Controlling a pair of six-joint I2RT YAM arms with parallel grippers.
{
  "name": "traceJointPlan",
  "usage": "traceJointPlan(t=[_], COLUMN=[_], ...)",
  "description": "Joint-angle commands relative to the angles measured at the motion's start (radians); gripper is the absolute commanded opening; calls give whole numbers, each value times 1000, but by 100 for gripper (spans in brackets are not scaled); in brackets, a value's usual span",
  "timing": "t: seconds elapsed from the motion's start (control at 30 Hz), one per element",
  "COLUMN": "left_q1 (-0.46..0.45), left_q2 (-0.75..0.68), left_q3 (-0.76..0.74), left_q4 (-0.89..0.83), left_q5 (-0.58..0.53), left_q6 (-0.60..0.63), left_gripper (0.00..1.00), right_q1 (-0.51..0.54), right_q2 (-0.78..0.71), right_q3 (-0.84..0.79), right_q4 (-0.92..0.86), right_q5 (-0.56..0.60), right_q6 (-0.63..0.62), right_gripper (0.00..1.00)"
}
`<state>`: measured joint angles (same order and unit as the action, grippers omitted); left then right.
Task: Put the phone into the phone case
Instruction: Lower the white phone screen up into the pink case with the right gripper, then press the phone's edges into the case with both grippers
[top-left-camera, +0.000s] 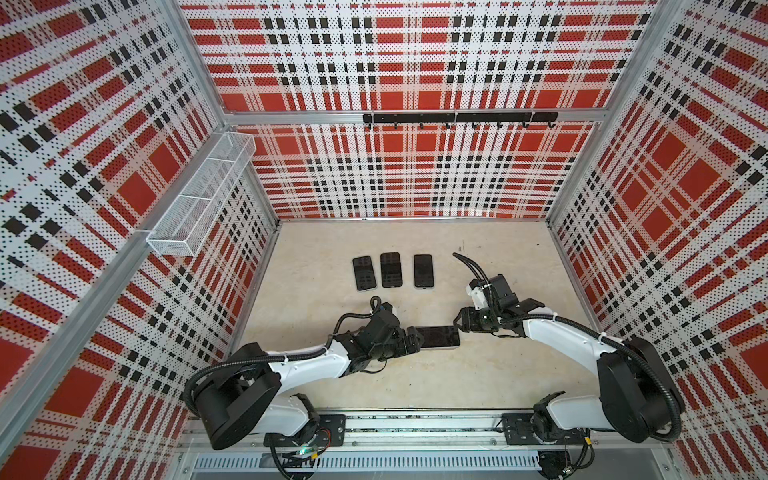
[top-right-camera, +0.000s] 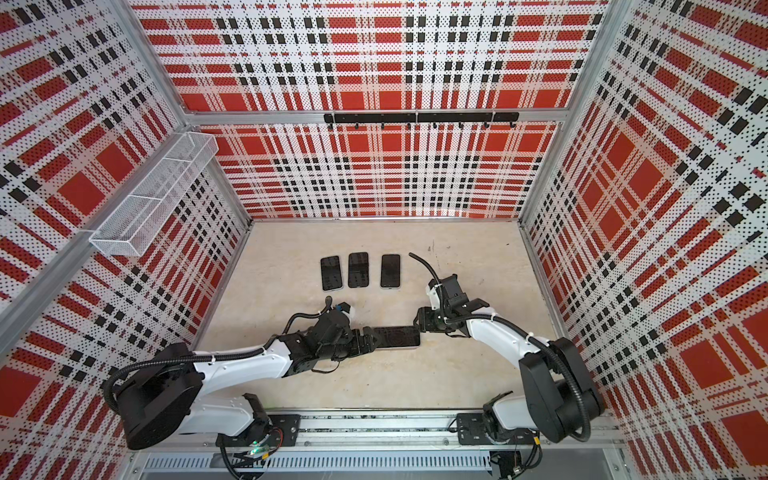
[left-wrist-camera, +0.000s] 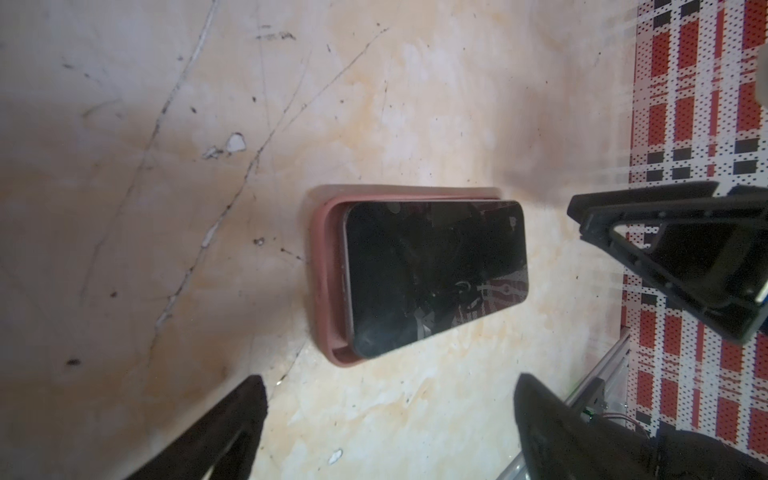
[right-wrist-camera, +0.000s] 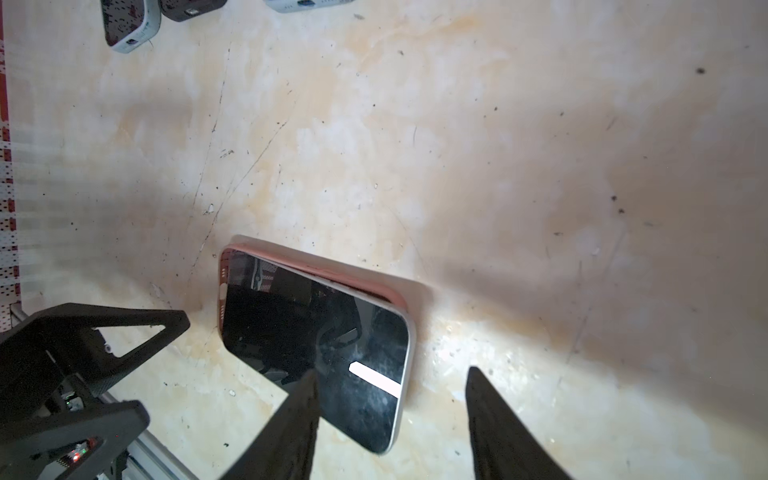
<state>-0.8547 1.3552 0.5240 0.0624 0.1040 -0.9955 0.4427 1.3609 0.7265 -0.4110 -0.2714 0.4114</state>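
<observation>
- In the left wrist view, the phone (left-wrist-camera: 432, 270) hides most of the inside of the phone case (left-wrist-camera: 326, 270).
- The fingers (left-wrist-camera: 232, 428) of the left gripper (left-wrist-camera: 390, 377) look blurry there, and the picture's edge cuts them off.
- In the right wrist view, a finger (right-wrist-camera: 291, 424) of the right gripper (right-wrist-camera: 391, 370) covers part of the phone's screen.
- The other phones (right-wrist-camera: 129, 25) are cut off; only their ends show.
- In both top views, the left gripper covers one end of the phone.

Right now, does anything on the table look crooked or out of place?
Yes: the phone sits askew in the pink case. Along one long edge a wedge of pink shows between phone and rim, so it is not seated flush.
</observation>
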Motion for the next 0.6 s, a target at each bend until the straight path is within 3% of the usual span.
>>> traceJointPlan(t=[0.0,0.37,0.57], left_q1=[-9,-9,-9], left_q2=[18,117,150], left_q3=[2,36,47], left_q4=[46,101,116], left_q5=[-12,22,29], left_q6=[-13,-30,-33], left_gripper=[93,79,74], right_q1=[-1,-1,0], right_q2=[-39,14,71], right_q3=[-48,-134,-151], right_q4=[-6,156,245], right_q5=[6,-172,-224], right_q6=[6,21,28], right_gripper=[55,54,40])
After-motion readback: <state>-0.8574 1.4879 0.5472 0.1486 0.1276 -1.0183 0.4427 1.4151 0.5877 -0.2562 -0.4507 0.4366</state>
